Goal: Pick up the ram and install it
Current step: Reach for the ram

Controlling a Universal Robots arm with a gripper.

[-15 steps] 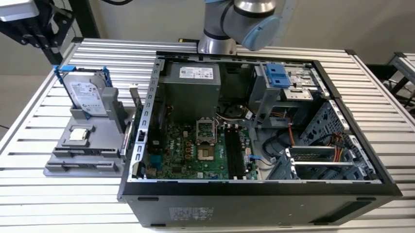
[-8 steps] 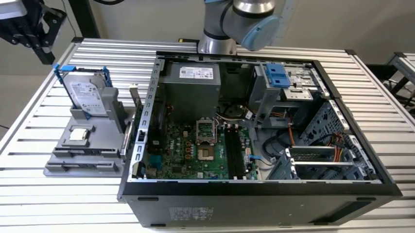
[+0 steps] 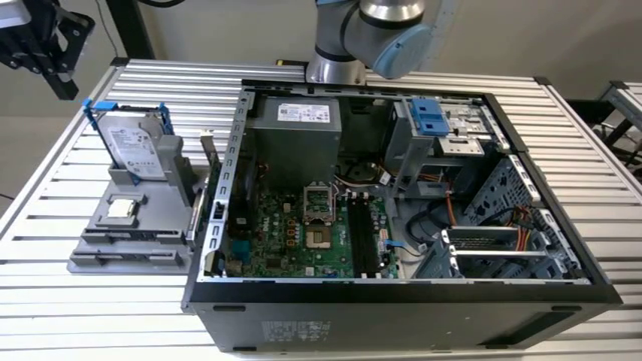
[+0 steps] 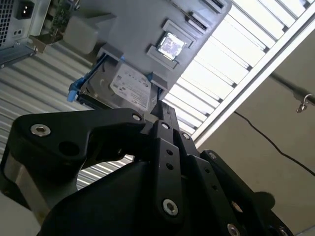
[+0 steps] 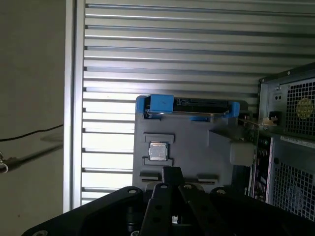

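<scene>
The ram (image 3: 207,155) is a thin stick standing on edge in the grey holder (image 3: 120,241), at the side next to the computer case; its green board (image 4: 59,14) peeks in beside the holder in the second wrist view. My black gripper (image 3: 45,45) hangs high at the exterior view's left, above and behind the holder and well apart from the ram. In both wrist views its fingers meet at one tip (image 4: 161,105) (image 5: 171,171), shut with nothing between them. Long black memory slots (image 3: 361,235) lie on the motherboard inside the case.
The holder also carries a silver hard drive in a blue frame (image 3: 131,139) and a small square processor (image 3: 122,208). The open computer case (image 3: 401,297) takes up the table's middle. Slatted metal table (image 3: 60,301) surrounds both. The arm's base (image 3: 336,45) stands behind the case.
</scene>
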